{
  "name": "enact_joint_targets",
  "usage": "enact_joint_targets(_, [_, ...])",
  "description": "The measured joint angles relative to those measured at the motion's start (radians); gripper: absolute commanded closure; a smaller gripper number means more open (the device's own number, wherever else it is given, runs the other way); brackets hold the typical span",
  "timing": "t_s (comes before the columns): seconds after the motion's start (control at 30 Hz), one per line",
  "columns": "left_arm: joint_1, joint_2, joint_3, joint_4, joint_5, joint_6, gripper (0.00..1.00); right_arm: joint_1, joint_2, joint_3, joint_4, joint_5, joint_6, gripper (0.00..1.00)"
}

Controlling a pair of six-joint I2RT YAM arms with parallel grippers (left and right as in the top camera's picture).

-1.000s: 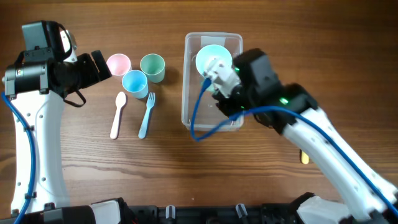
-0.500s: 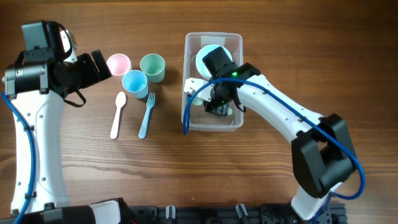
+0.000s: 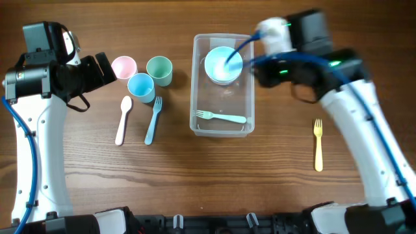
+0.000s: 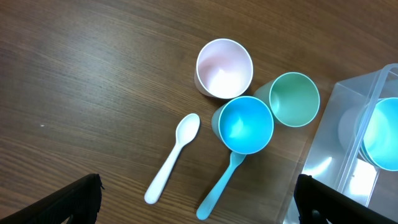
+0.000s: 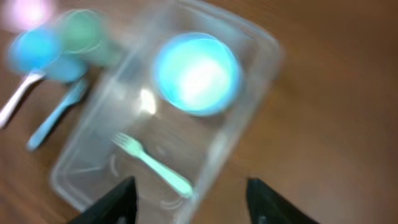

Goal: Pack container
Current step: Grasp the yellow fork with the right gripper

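Observation:
The container (image 3: pixel 194 91), a clear plastic tub, stands mid-table and holds a light blue bowl (image 3: pixel 223 64) at its far end and a mint fork (image 3: pixel 221 117) at its near end. My right gripper (image 3: pixel 260 70) hovers, blurred, above the tub's right wall. In the right wrist view this gripper (image 5: pixel 189 202) is open with nothing in it, over the fork (image 5: pixel 152 165) and the tub's rim (image 5: pixel 214 158). My left gripper (image 3: pixel 104 68) stands open and empty left of the cups; in the left wrist view it (image 4: pixel 202 205) spans the cutlery.
A pink cup (image 3: pixel 123 66), a green cup (image 3: pixel 159 70) and a blue cup (image 3: pixel 140 86) cluster left of the tub. A white spoon (image 3: pixel 123 120) and a blue fork (image 3: pixel 152 120) lie below them. A yellow fork (image 3: pixel 318 144) lies to the right.
My right gripper was shut and low inside the tub. It has opened, left the mint fork lying there, and swung up and back to the right. The left arm has not moved.

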Motion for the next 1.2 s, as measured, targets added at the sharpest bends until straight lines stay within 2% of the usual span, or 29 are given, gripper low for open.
enact_joint_targets(0.2, [0.0,0.0,0.0,0.0,0.0,0.0,0.0,-0.248,0.002,-0.164,-0.085,0.015,0.156,0.36])
enact_joint_targets(0.47, [0.0,0.0,0.0,0.0,0.0,0.0,0.0,-0.471,0.003,-0.508,0.086,0.096,0.192,0.3])
enact_joint_targets(0.53, [0.0,0.0,0.0,0.0,0.0,0.0,0.0,-0.5,0.003,-0.565,0.12,0.128,0.193,0.32])
enact_joint_targets(0.7, [0.0,0.0,0.0,0.0,0.0,0.0,0.0,-0.528,0.003,-0.625,0.155,0.156,0.199,0.43])
enact_joint_targets(0.87, [0.0,0.0,0.0,0.0,0.0,0.0,0.0,-0.528,0.003,-0.663,0.176,0.156,0.208,0.41])
enact_joint_targets(0.97, [0.0,0.0,0.0,0.0,0.0,0.0,0.0,-0.528,0.004,-0.706,0.203,0.152,0.199,0.36])
enact_joint_targets(1.07, [0.0,0.0,0.0,0.0,0.0,0.0,0.0,-0.528,0.013,-0.715,0.214,0.153,0.18,0.4])
enact_joint_targets(1.2, [0.0,0.0,0.0,0.0,0.0,0.0,0.0,-0.528,0.081,-0.715,0.247,0.153,0.156,0.41])
